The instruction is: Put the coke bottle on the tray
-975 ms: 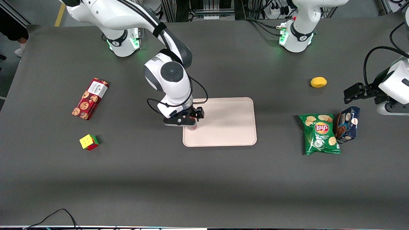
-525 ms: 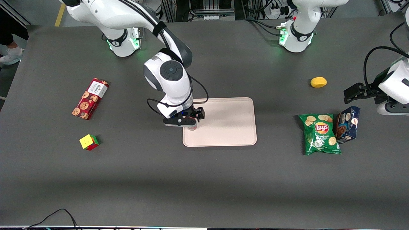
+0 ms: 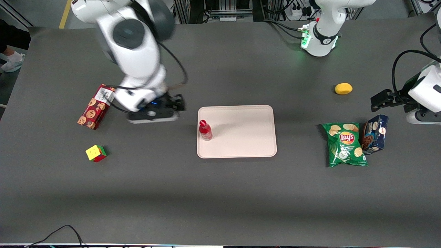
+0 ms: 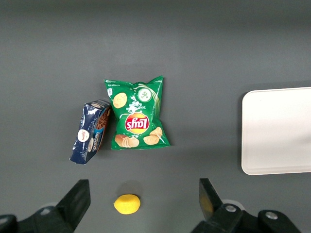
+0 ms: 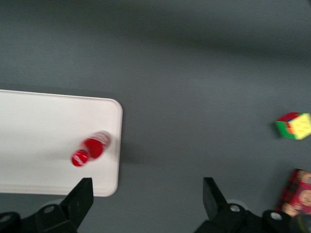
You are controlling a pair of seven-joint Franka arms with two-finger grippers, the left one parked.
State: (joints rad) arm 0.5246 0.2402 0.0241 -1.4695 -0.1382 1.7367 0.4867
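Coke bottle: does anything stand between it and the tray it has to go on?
Nothing visible does. The coke bottle already stands upright on the tray, near its edge. The open pincer hangs apart, above the table toward the cookie box.

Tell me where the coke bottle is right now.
The coke bottle stands upright on the tray, just inside the tray's edge toward the working arm's end. The open gripper hangs apart from it, near the cookie box.

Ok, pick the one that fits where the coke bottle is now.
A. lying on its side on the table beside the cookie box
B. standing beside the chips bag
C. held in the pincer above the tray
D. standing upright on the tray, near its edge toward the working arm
D: the coke bottle stands on the tray by that edge, free of the open pincer, which is off the tray near the cookie box.
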